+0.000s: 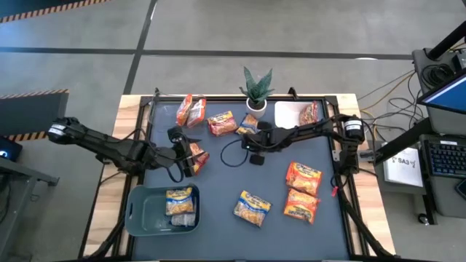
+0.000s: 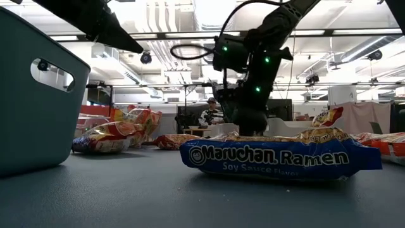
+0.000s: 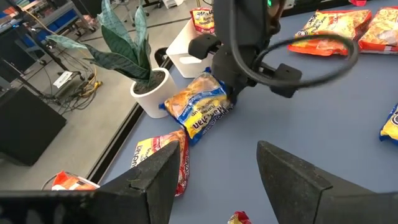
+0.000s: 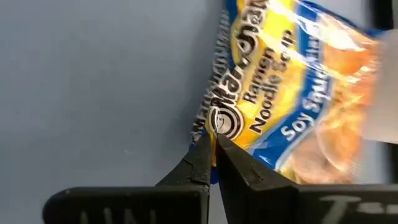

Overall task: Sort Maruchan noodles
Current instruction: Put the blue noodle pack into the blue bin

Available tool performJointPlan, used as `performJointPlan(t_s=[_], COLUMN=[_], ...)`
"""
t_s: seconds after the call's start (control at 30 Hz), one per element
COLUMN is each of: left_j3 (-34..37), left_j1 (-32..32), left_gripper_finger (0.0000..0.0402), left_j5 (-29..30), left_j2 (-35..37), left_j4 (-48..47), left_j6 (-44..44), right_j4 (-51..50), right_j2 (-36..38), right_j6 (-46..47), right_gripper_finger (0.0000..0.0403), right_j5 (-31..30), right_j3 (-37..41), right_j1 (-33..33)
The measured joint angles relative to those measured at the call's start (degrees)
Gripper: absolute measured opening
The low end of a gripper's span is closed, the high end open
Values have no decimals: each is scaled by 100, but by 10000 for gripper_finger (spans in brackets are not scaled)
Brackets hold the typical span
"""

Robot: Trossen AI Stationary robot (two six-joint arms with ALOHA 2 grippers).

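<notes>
Right now, yellow-blue packet (image 4: 273,93) edge between right claw (image 4: 214,149) fingertips.

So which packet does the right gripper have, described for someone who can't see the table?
Find the potted plant at the table's far edge. Just in front of its white pot, the right gripper pinches the edge of a yellow-and-blue soy sauce packet. The packet lying beside it is orange and red, and nothing grips it.

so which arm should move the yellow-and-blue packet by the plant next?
Right. Its pincer is already pinched shut on the edge of that yellow-and-blue packet beside the potted plant. The left pincer is open and empty, over by the red packets.
</notes>
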State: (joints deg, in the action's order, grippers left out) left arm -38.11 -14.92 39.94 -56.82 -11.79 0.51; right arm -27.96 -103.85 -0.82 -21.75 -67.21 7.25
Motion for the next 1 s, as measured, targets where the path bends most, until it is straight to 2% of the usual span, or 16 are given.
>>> performJointPlan(t_s=[0.1,0.23,0.3,0.47,0.7,0.83,1.0], left_j3=[0,0,0,0,-7,-216,-664], left_j1=[1,1,0,0,9,86,304], left_gripper_finger=[196,196,196,196,187,161,104], left_j5=[0,0,0,-40,-801,-826,-1290], left_j2=[0,0,0,-40,-591,-1215,-2164], left_j4=[0,2,24,257,1261,1561,1584], left_j6=[0,0,0,22,20,23,155], right_j4=[154,538,753,750,272,251,338], right_j2=[11,11,11,17,315,696,1279], right_j6=[408,1126,1373,1807,1976,2024,2365], right_gripper_finger=[8,8,8,8,8,9,9], right_j5=[1138,3037,3589,3230,3237,2946,2300], right_j3=[-148,-321,-390,-618,-582,-204,430], right_j1=[-14,-174,-342,-677,-789,-774,-746])
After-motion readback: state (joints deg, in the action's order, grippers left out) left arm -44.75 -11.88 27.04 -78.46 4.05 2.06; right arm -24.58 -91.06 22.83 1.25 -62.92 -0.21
